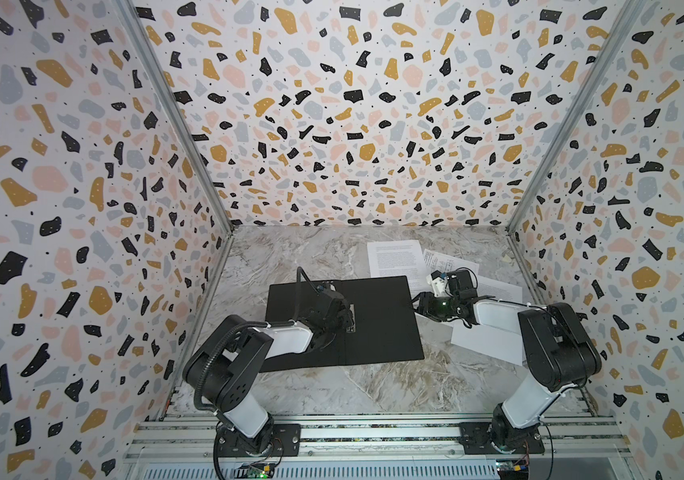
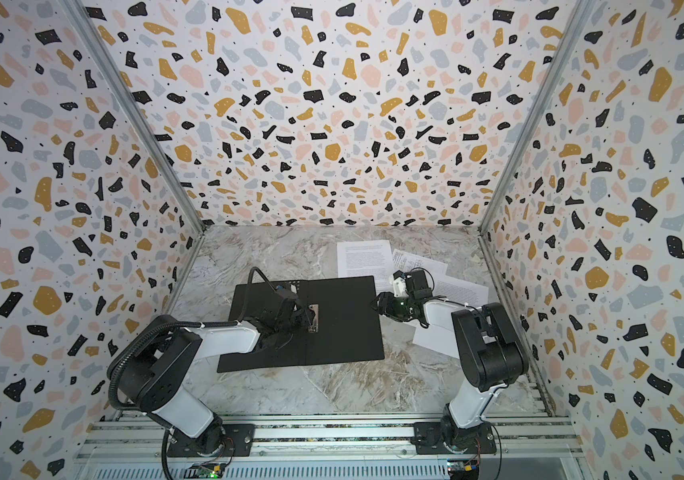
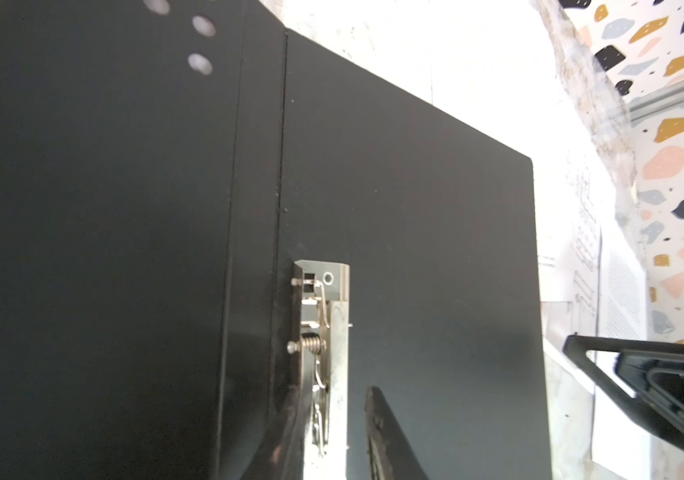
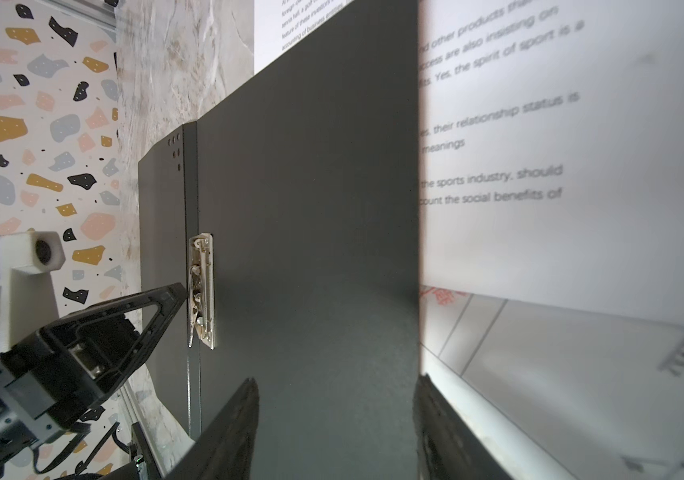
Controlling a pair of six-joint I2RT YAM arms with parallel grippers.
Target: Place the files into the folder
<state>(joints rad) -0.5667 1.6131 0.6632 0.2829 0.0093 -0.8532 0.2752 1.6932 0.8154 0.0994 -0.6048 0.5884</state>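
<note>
Okay, I'm looking at the folder (image 1: 381, 316) (image 2: 344, 324): it lies open and flat, black inside up, in the middle of the marble tabletop (image 1: 290, 257), spine running away from me. My left pincer (image 1: 347, 322) is down on the metal clip (image 1: 350, 318) (image 2: 313, 318) at the spine. In the left wrist view that pincer (image 3: 336, 399) stands narrow, the clip (image 3: 327, 332) between its fingers, one finger hard against it and the other just clear, so nothing is gripped. My right pincer (image 1: 417, 305) (image 2: 373, 304) lies low and level at the folder's right edge, pointing in toward the spine. Its own camera shows the right pincer (image 4: 338, 378) wide and empty, one finger over the black panel (image 4: 311, 208), the other right at the panel's edge, where the white paper begins. None of the files are in the folder. The far text sheet (image 1: 394, 257) (image 2: 363, 255) lies beyond the folder with its near end tucked under the folder's far right corner. The sheet of line drawings (image 1: 444, 262) (image 2: 411, 262) sits just to its right. The second text sheet (image 1: 494, 291) (image 2: 460, 291) lies beside the folder's right edge, partly under my right arm, the far text sheet's print readable in the right wrist view (image 4: 539, 145).
</note>
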